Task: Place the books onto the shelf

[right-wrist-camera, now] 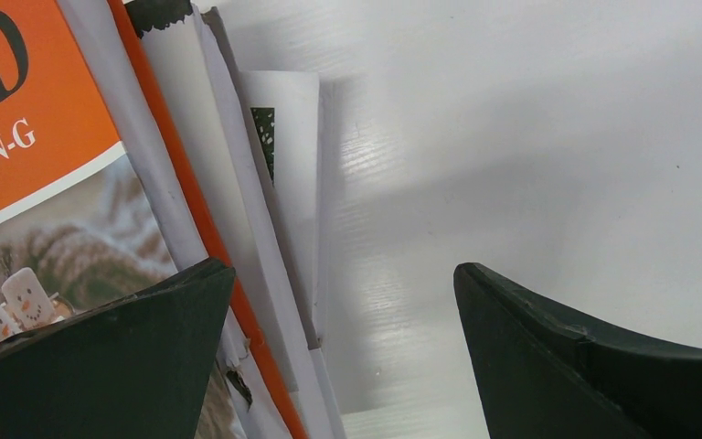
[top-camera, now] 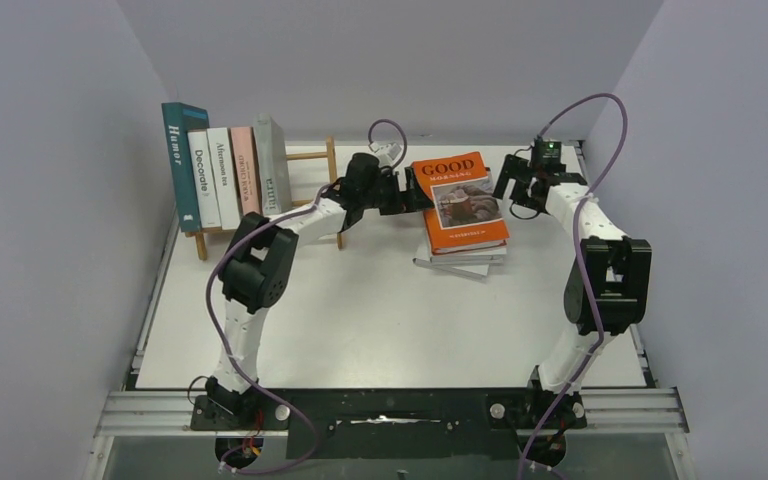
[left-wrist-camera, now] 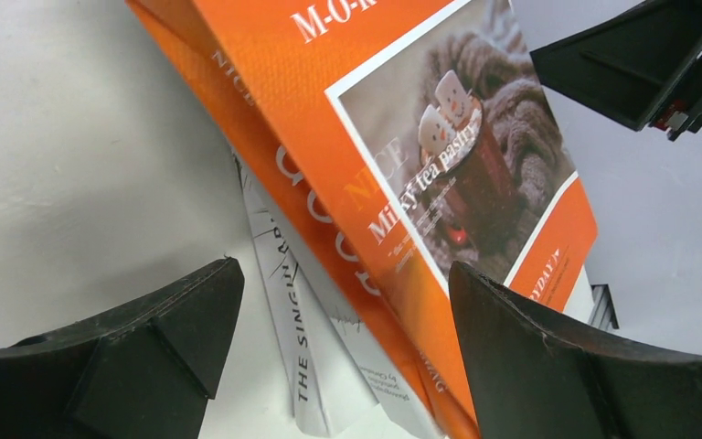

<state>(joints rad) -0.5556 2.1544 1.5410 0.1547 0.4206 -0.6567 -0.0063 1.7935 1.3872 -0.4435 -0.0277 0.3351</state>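
Five done, then?
Yes, five upright books (top-camera: 225, 175), teal to grey, fill the left of the light-brown slatted wooden shelf (top-camera: 312, 155)
What's left?
The glossy orange "GOOD" book (top-camera: 463, 200), lying flat atop white books (top-camera: 457, 266) on the surface (top-camera: 380, 320). Left end effector (top-camera: 422, 192) spread at its spine edge, right end effector (top-camera: 512, 190) spread beside the stack, neither gripping

Orange book (top-camera: 463, 205) just ahead of left gripper (top-camera: 415, 195): cover "GOOD MORNING", photo lettered "NICE", "Milky tea pastry". Stacked white book (left-wrist-camera: 294, 320) beneath, between its jaws: spine "THE SINGU…", rest cut off. Upright spines well off to gripper's left: teal book (top-camera: 174, 160) "Humor"; white book (top-camera: 202, 180) "Decorate"; neighbouring book (top-camera: 221, 175) "Afternoon tea".
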